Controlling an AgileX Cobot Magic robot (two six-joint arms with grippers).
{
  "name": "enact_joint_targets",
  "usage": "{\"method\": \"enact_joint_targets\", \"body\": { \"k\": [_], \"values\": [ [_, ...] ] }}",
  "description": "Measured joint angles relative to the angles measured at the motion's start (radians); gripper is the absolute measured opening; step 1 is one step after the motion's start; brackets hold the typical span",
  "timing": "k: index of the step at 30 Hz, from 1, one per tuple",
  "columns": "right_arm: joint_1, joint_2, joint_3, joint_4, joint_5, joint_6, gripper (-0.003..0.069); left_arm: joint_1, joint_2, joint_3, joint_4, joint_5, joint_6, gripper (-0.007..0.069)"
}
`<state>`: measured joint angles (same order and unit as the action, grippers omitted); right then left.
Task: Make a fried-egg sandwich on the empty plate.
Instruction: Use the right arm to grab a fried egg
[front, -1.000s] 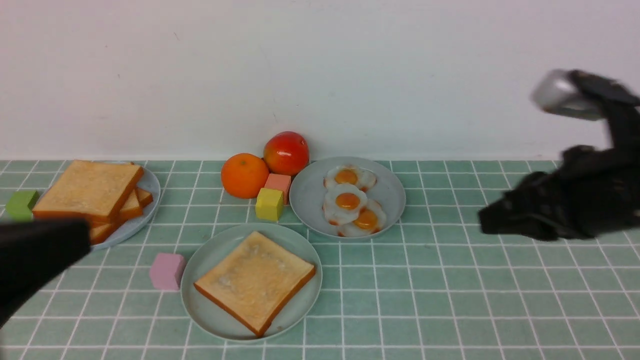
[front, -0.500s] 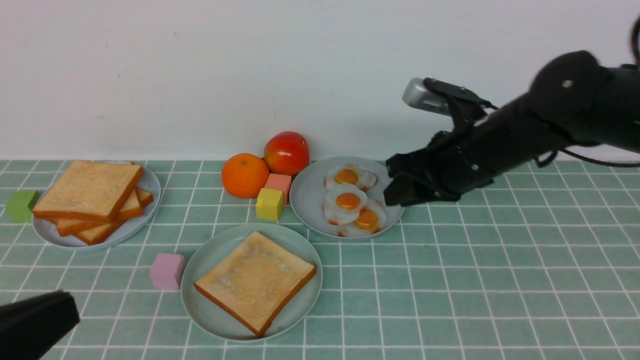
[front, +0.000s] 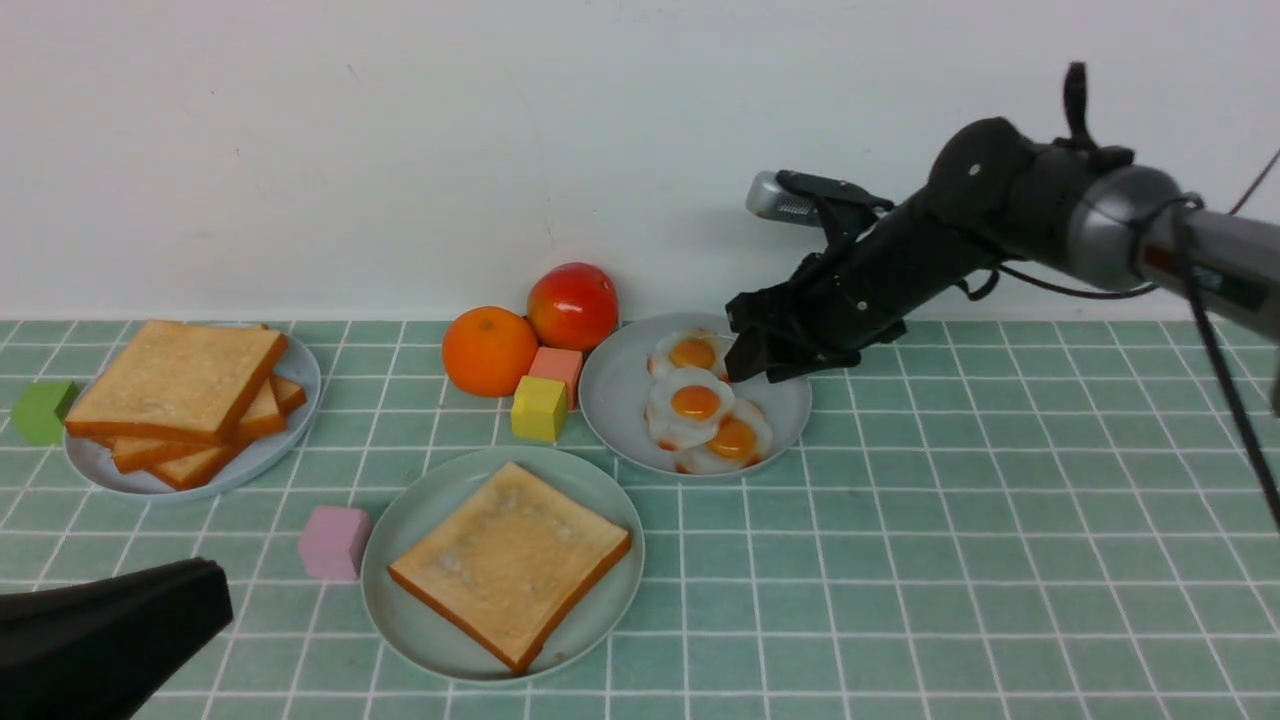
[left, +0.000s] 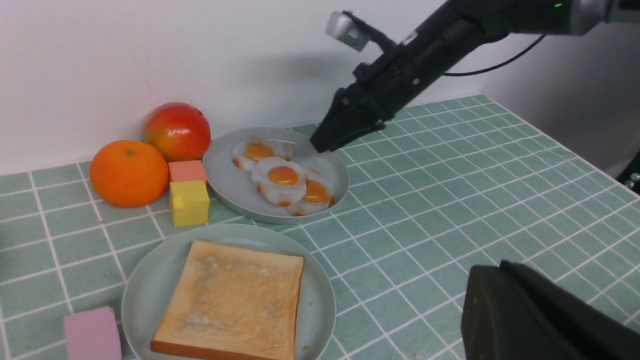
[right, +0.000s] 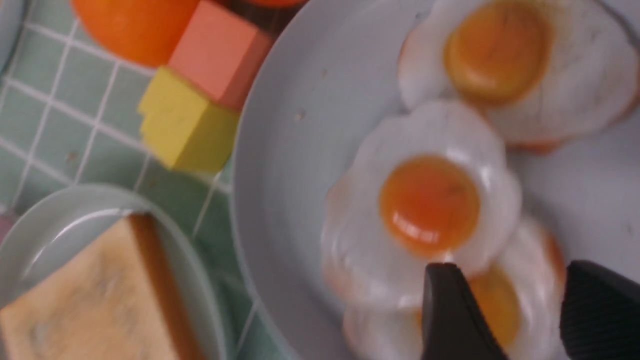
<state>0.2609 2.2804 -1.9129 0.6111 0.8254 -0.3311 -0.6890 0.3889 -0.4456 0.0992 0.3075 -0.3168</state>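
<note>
Three white orange-yolked fried eggs (front: 695, 405) are sitting on a round grey-blue plate (front: 615, 400) with the black right gripper (front: 748, 362) hovering over them, jaws parted, gripping nothing.

The table (front: 1000, 560) is showing matt green tiles with white grout. The fried eggs (front: 696, 402) are gleaming glossy, like moulded plastic. The mint-green plate (front: 420, 620) is looking smooth, softly shiny. The right claw (right: 515, 285) is showing matt black fingers (right: 597, 315), one ribbed. The yellow block (front: 538, 408) is looking matt.
</note>
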Motion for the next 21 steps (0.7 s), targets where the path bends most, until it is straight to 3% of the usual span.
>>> {"method": "enact_joint_targets", "body": {
  "k": [21],
  "values": [
    [0.0, 0.145, -0.108, 0.066, -0.093, 0.0, 0.0326, 0.0, 0.0, 0.0, -0.015, -0.032, 0.0, -0.0013]
  ]
}}
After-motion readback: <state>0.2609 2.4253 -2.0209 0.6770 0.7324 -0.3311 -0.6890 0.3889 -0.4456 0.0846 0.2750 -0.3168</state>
